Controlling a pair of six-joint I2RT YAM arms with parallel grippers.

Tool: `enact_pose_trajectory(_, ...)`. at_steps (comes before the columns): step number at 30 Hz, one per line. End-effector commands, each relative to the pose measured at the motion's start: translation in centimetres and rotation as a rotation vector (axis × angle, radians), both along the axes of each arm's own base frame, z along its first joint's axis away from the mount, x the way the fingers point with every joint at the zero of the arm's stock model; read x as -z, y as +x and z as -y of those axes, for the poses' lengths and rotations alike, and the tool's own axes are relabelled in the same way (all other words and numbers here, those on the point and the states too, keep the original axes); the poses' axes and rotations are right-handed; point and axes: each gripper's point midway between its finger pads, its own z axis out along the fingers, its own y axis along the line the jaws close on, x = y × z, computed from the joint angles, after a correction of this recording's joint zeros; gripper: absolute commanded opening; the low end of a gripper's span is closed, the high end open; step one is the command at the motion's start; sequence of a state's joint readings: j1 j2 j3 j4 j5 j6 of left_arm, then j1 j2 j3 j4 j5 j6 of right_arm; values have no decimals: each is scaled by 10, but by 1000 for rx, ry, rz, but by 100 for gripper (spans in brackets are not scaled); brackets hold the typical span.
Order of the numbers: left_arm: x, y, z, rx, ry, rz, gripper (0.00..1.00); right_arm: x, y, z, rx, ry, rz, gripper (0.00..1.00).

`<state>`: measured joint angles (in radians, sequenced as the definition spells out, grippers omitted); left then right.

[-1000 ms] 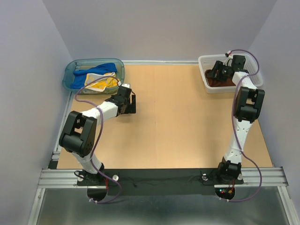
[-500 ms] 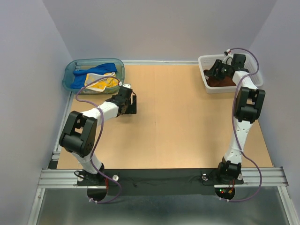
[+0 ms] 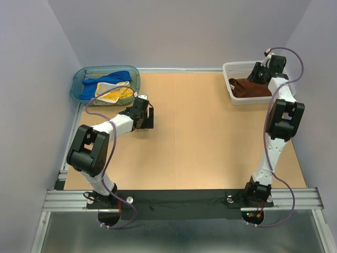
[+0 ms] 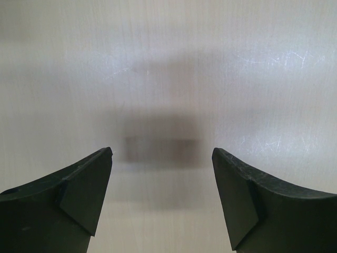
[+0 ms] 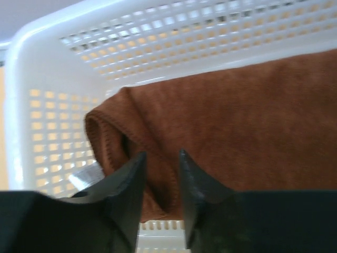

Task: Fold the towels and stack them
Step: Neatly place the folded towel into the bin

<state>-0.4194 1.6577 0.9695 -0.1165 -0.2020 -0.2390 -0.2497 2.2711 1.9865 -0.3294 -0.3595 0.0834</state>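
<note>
At one o'clock the right pincer (image 5: 160,155) hangs narrow above the rust-brown towel (image 5: 237,121) in the white basket (image 5: 52,68); the left pincer (image 4: 162,153) gapes wide over the desk (image 4: 168,63).

White-and-black arms, purple cables
Left arm (image 3: 113,126) and right arm (image 3: 266,158): white links, black joints; cables (image 3: 289,50) loop alongside; fingers (image 4: 79,195) dark, wedge-shaped.

The rust-brown towel (image 5: 237,105) is matt napped cloth; the basket (image 5: 158,31), glossy perforated plastic.

Pale lilac room around 1 tan wooden desk (image 3: 200,142).
3 plain walls (image 3: 179,31) enclose it; an aluminium rail (image 3: 179,198) runs along its near edge under even light.
</note>
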Motion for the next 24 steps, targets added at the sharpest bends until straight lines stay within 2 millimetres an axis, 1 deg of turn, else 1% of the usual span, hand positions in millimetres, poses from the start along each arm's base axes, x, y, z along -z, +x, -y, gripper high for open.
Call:
enact_pose_trajectory(1,-22,12,5,9,-6,58,88,-26,13,39,112,-169,69,33)
enact_pose_trajectory(3,-22,12,5,11,-5,57,88,-18,14,41,112,-173,57,29)
enact_pose_trajectory(5,-21,12,5,11,-4,54,88,-7,13,42,82,-209,40,27)
enact_pose_trajectory(13,-20,11,6,14,-3,53,88,29,8,36,22,-211,-17,27)
enact_pose_trajectory(19,-21,11,7,15,-2,55,88,40,5,22,-34,-175,-28,27)
enact_pose_trajectory(24,-20,11,8,21,-2,49,88,47,4,5,-85,-140,-34,28)
